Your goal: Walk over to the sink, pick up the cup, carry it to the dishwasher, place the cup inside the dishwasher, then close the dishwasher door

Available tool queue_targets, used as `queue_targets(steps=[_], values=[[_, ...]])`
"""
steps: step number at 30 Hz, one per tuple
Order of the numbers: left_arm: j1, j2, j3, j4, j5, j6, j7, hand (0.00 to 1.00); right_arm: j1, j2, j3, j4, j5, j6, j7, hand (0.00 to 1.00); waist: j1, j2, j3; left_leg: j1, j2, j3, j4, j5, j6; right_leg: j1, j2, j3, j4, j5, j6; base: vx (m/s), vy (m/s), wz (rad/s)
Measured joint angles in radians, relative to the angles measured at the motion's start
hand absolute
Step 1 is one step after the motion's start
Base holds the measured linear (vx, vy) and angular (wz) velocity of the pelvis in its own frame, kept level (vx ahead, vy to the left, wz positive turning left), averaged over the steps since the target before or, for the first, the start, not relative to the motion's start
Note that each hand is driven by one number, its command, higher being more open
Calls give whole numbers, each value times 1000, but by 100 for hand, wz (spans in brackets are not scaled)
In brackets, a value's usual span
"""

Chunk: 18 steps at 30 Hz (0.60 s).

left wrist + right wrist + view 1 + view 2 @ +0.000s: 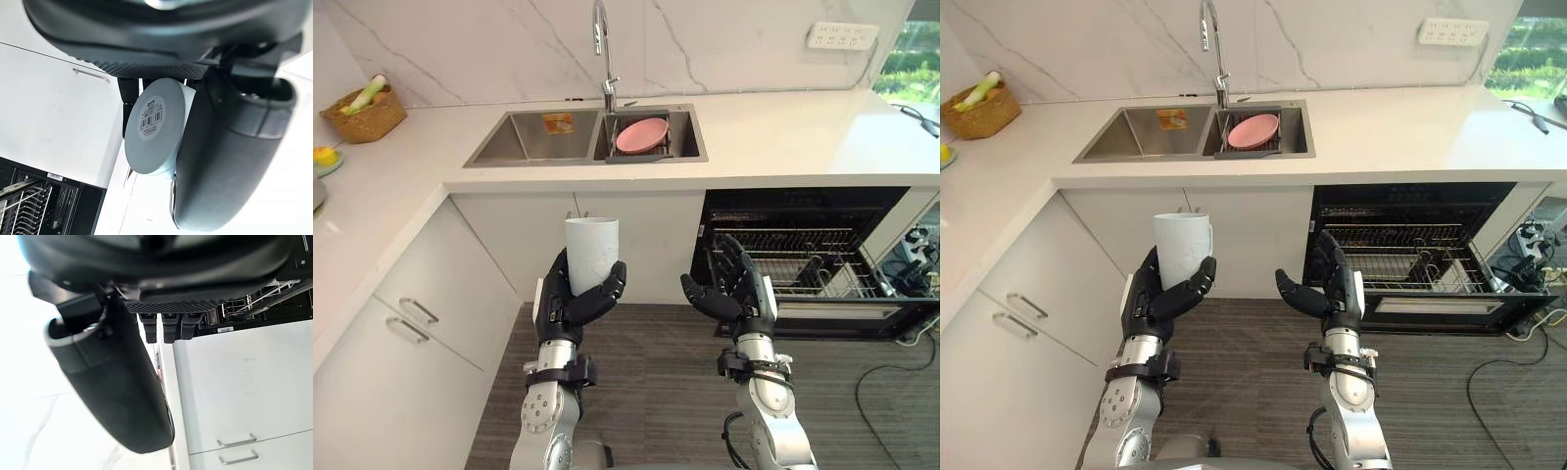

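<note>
Left hand (564,307) raised, fingers curled in a grip, right hand (740,290) raised, fingers relaxed

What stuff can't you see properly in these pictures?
- Inside the cup: the eye views show its side and the left wrist view its base. The left hand covers its lower part.
- Top of the dishwasher: too dark under the counter in the eye views.
- Left end of the rack: the right hand is in front of it in the eye views.
- What lies in the basket: too small to name.
</note>
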Motion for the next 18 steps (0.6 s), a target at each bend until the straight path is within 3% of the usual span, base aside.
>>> queue_targets(steps=[3,5,6,8,10,11,12,14,16,17,18], values=[[-11,31,-3,-2,0,1,8,30,-1,19,1,6,-1,0,1,90,-15,-61,-4,-26,-66,41,90,-76,76,-9,-80,17,53,-50,42,330,311,-17],[-10,33,-9,-2,0,6,9,30,-4,21,1,16,-2,0,4,90,-8,-62,-5,-7,-80,77,103,-117,107,-70,-99,36,192,-51,47,361,312,-32],[-11,41,-12,-2,0,7,10,30,-12,28,1,30,-4,1,7,90,-10,-67,-2,35,-94,93,83,-126,123,-138,-120,42,358,-35,83,329,232,-31],[-10,65,-21,-2,2,8,10,30,-24,42,2,63,-5,2,11,90,-13,-69,3,136,-101,116,29,-140,145,-215,-146,7,574,-41,76,349,212,-31],[-13,66,-21,-3,12,5,10,30,-32,48,4,70,-6,1,18,90,-19,-71,2,198,-99,119,-24,-144,149,-263,-148,-50,633,-62,39,245,87,-18],[-15,66,-22,-4,19,-2,10,30,-46,54,6,69,-6,0,24,90,-27,-72,1,232,-89,126,-61,-151,143,-322,-125,-90,614,-78,12,195,21,-17],[-15,67,-22,-4,18,-2,10,30,-51,53,8,69,-6,0,27,90,-29,-71,1,240,-84,132,-68,-152,141,-344,-112,-105,588,-80,8,232,-2,-26],[-17,68,-21,5,18,-1,9,30,-72,51,9,80,-5,0,31,90,-32,-67,5,276,-50,156,-88,-168,115,-410,-63,-204,399,-67,-18,278,-56,-33],[-17,72,-21,11,18,-1,10,30,-75,49,9,85,-5,0,30,90,-32,-72,2,294,-40,166,-84,-183,89,-403,-37,-241,257,13,-42,240,-67,-17],[-21,72,-25,26,19,-2,9,30,-70,38,8,83,-5,-2,29,90,-44,-62,3,311,-35,153,-66,-227,68,-380,-20,-249,205,136,-79,338,-71,-7],[-25,57,-27,46,19,-1,8,30,-68,23,7,88,-5,0,25,90,-43,-33,1,325,-3,153,-56,-245,52,-357,11,-254,191,129,-87,417,-99,-12]])
